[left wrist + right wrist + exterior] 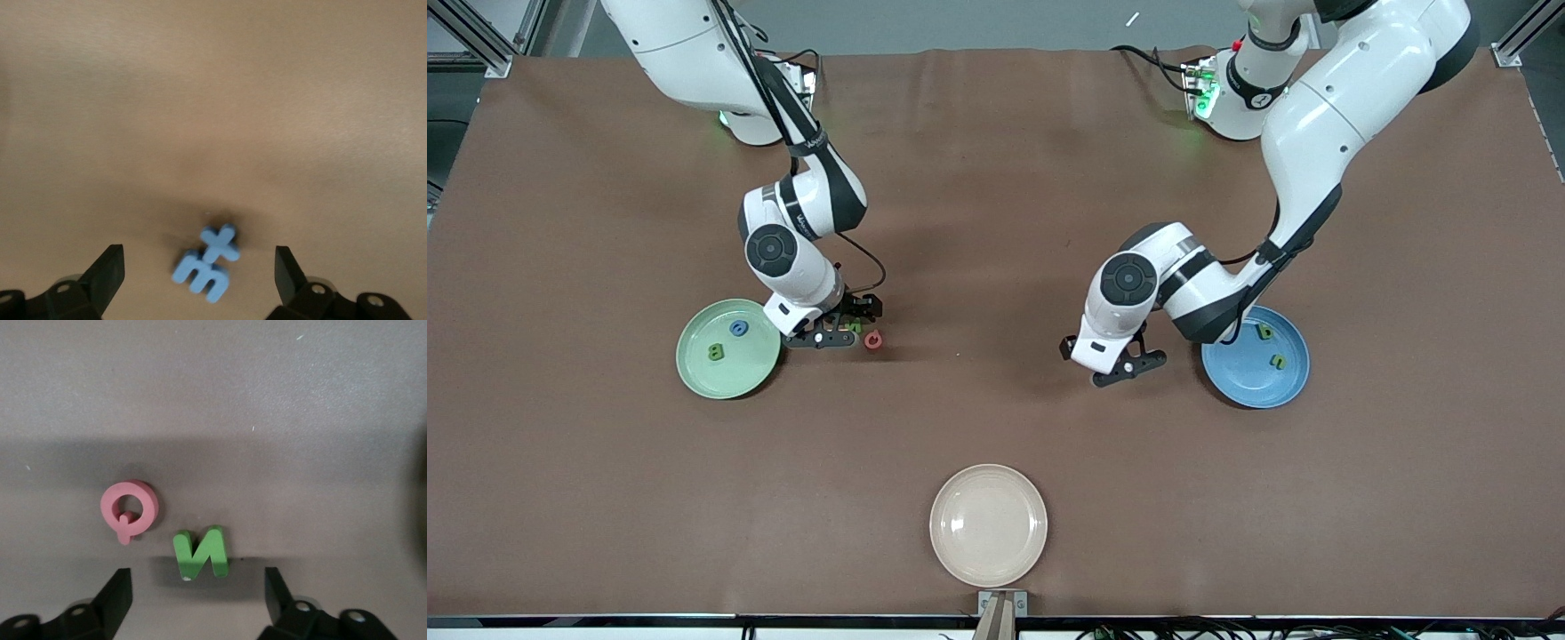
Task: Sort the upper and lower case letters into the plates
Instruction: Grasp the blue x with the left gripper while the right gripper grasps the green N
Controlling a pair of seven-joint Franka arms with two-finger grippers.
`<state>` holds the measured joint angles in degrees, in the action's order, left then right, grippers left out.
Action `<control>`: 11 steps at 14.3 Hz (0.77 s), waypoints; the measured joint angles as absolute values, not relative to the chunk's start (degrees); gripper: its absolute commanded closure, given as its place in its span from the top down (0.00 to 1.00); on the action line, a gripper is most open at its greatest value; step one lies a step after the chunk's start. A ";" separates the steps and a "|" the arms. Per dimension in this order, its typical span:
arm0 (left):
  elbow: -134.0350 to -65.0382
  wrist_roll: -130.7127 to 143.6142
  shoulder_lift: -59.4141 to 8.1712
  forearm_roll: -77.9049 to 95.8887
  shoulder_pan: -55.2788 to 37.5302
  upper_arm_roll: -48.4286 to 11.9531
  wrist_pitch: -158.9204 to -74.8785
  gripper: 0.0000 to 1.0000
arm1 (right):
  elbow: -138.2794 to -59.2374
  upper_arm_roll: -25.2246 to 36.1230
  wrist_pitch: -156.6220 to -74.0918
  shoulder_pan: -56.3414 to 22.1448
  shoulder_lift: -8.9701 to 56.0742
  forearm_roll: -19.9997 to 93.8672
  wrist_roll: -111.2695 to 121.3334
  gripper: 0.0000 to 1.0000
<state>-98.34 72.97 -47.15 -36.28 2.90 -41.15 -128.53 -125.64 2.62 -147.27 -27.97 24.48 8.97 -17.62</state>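
Right wrist view shows the right gripper (193, 603) low over the worktop (996, 178), jaws released and straddling a green N (200, 553), with a red Q (129, 509) just beside it. To grasp well, the jaws should settle square around the N alone, leaving the Q untouched, then carry it to the green plate (694, 364) nearby. The left gripper (197, 280) hangs with jaws spread over two touching blue letters (208, 267), beside the blue plate (1263, 387).

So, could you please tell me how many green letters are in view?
4: one on the pale green plate, two on the blue plate, and one on the table under the right claw. None seems hidden.
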 measured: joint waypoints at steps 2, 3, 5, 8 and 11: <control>-98.03 72.97 -48.20 -36.28 2.85 -40.99 -129.63 0.85 | -125.74 2.62 -148.75 -28.00 25.05 8.86 -17.61 0.72; -97.89 72.97 -48.51 -36.28 2.73 -40.74 -130.02 0.80 | -125.74 2.62 -149.37 -28.02 25.44 8.70 -17.58 0.68; -97.39 72.97 -48.76 -36.28 1.77 -39.58 -131.08 0.71 | -125.74 2.69 -150.22 -28.02 26.11 8.41 -17.57 0.56; -96.90 72.97 -48.91 -36.28 0.06 -37.80 -131.52 0.63 | -125.65 2.73 -150.26 -28.03 25.88 8.34 -17.57 0.21; -96.72 72.97 -48.97 -36.28 -0.07 -37.66 -131.53 0.62 | -125.63 2.84 -150.06 -28.02 25.35 8.34 -17.58 0.00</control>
